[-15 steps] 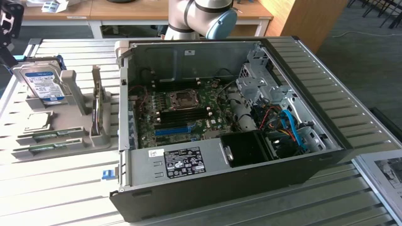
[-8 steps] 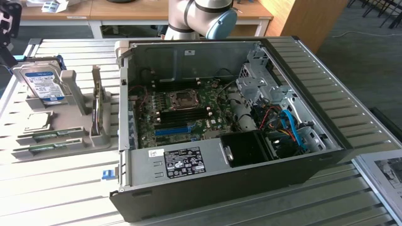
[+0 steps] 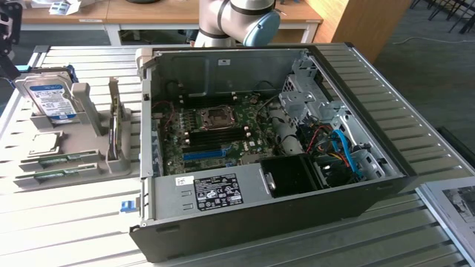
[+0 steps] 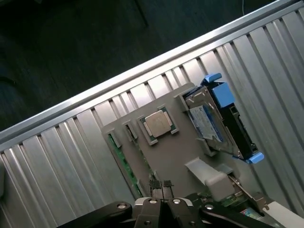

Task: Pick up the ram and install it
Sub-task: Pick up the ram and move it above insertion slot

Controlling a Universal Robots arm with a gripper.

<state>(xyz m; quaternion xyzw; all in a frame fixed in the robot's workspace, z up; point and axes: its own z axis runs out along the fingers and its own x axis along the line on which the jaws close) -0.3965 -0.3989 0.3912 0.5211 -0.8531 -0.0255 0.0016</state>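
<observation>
Two green ram sticks lie flat in slots at the front of a grey holder tray [image 3: 82, 172], on the exterior view's left: one ram stick [image 3: 59, 160] and a second ram stick [image 3: 53, 177] beside it. In the wrist view a ram stick [image 4: 122, 161] runs along the tray's edge. My gripper [image 4: 161, 189] hovers above the tray with its dark fingertips pressed together, shut, with nothing between them. It is nearest the ram slots and the square silver CPU [image 4: 159, 124].
An open PC case [image 3: 356, 200] lies on the slatted metal table, with the motherboard [image 3: 215, 133] and its blue slot [image 3: 204, 154] exposed. On the tray also stand a hard drive [image 3: 48, 100] and an upright card [image 3: 113, 119]. The arm's base [image 3: 233, 22] rises behind the case.
</observation>
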